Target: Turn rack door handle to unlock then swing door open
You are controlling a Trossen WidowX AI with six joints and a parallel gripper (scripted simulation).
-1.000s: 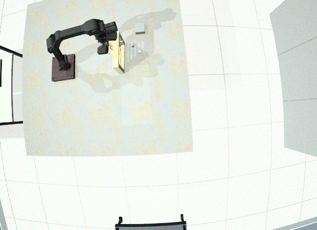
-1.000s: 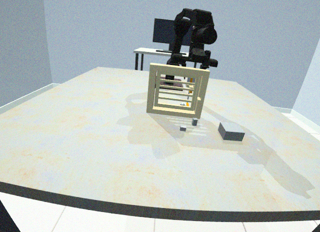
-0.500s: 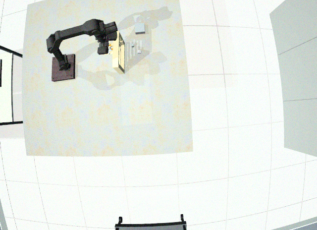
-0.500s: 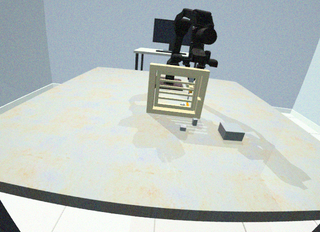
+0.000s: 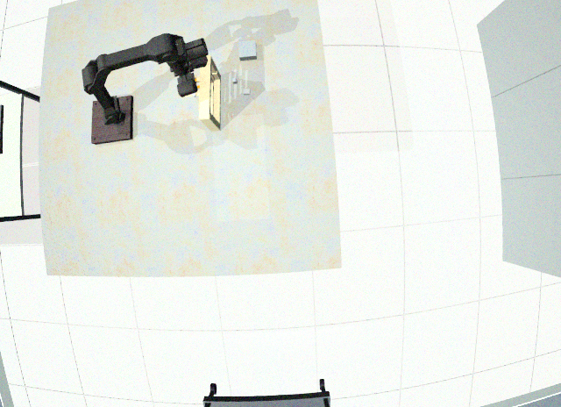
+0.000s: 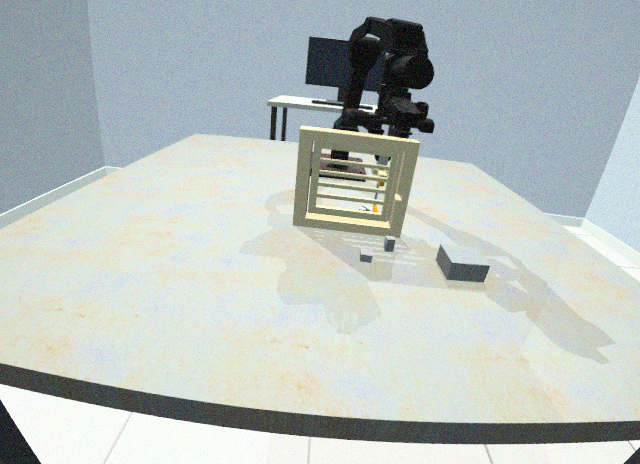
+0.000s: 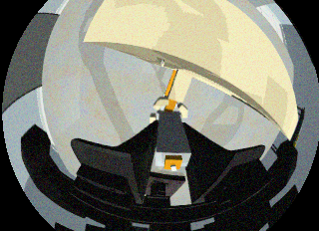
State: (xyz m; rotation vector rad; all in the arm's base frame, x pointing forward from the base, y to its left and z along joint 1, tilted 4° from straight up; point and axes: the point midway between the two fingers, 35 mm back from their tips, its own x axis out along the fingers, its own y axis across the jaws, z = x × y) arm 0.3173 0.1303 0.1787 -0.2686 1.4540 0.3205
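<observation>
The cream rack frame point(image 5: 205, 103) point(image 6: 356, 137) point(image 7: 249, 57) stands upright on the table. Its slatted door point(image 6: 392, 180) looks closed, lying within the frame in the exterior view. The upright handle point(image 7: 173, 123), a dark block with a white and orange end, is on the arm's side of the door. My gripper point(image 7: 169, 125) is shut on the handle, with one finger on each side of the block in the wrist view. The arm hides most of the handle in the top view. How far the handle is turned cannot be told.
A larger grey block point(image 5: 247, 48) point(image 6: 460, 263) lies on the table beyond the frame. Two small grey blocks, one point(image 5: 234, 80) point(image 6: 389, 243) and another point(image 5: 246, 90) point(image 6: 365, 255), lie nearer behind the frame. The arm's base plate point(image 5: 100, 126) is on the opposite side.
</observation>
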